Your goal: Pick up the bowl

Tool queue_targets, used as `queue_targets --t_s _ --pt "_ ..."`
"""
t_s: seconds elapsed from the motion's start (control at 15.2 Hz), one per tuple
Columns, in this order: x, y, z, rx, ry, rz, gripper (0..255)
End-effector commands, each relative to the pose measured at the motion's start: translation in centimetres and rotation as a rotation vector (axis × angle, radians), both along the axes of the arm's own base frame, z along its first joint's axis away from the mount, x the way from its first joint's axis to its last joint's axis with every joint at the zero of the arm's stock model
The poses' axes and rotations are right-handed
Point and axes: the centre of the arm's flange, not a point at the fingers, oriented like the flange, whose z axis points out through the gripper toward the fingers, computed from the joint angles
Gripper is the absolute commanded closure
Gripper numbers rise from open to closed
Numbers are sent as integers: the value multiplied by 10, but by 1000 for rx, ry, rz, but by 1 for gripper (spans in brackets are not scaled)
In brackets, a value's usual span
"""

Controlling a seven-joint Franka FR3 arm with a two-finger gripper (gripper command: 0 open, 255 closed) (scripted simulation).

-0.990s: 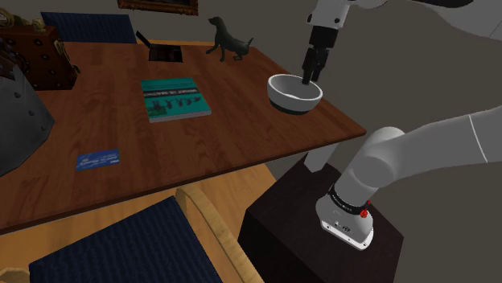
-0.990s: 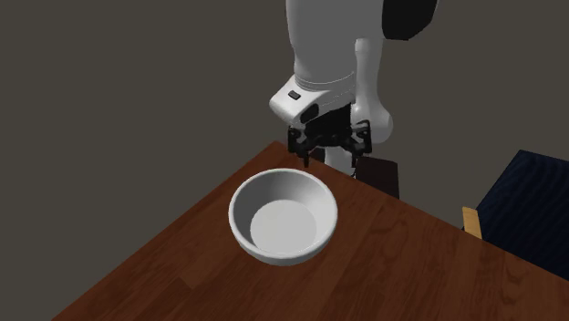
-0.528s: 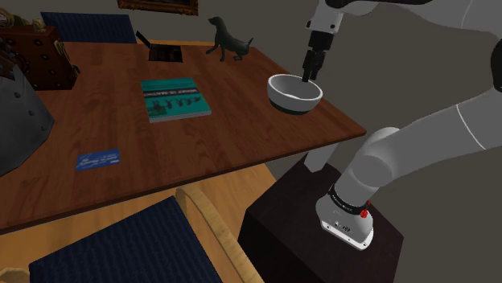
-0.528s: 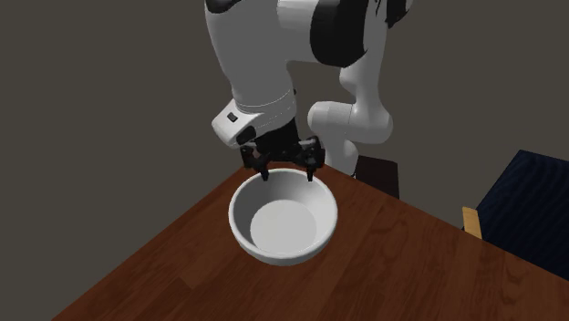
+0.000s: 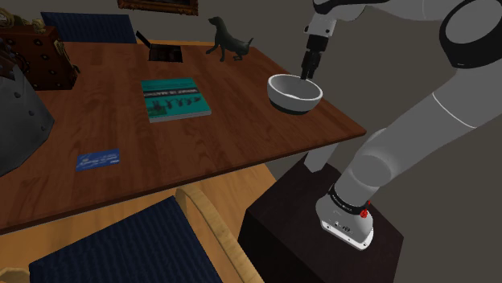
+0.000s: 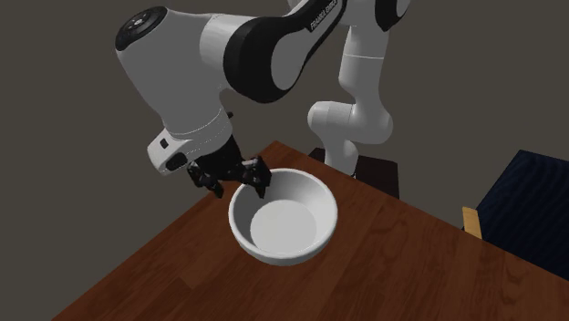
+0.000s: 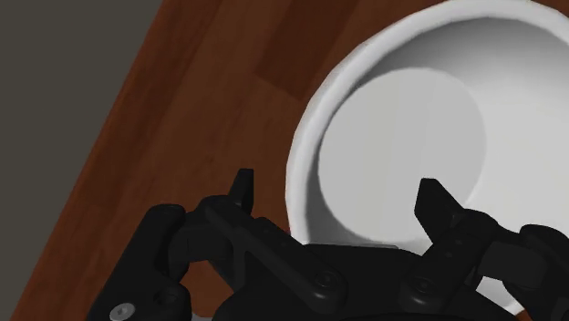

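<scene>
Gripper [image 6: 240,185] at the rim of the bowl [image 6: 283,217], jaws spread — nothing is grasped yet.

The white bowl stands upright on the wooden table [image 6: 392,274], close to the corner beside the stand [image 5: 281,233] and near the table's side edge. The gripper points down at the part of the rim that faces this edge. In the wrist view the two fingers [image 7: 436,202] stand apart and touch nothing: one is over the bare wood outside the wall, the other over the hollow inside, so the rim passes between them. A round bowl has no long axis — what matters is that the wall lies across the gap. I judge that a straight descent and then a closing would pinch it. If the descent drifts sideways, a fingertip may strike the rim and push the bowl toward the edge.
</scene>
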Motion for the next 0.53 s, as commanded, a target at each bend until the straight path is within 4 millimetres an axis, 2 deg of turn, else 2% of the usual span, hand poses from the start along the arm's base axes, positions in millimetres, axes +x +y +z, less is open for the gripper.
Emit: queue_targets --t_s 0.0,0.4,0.46 --pt "2 -8 -9 1 0 2 0" --pt "2 -8 -44 1 0 2 0" --pt "2 -8 -44 1 0 2 0"
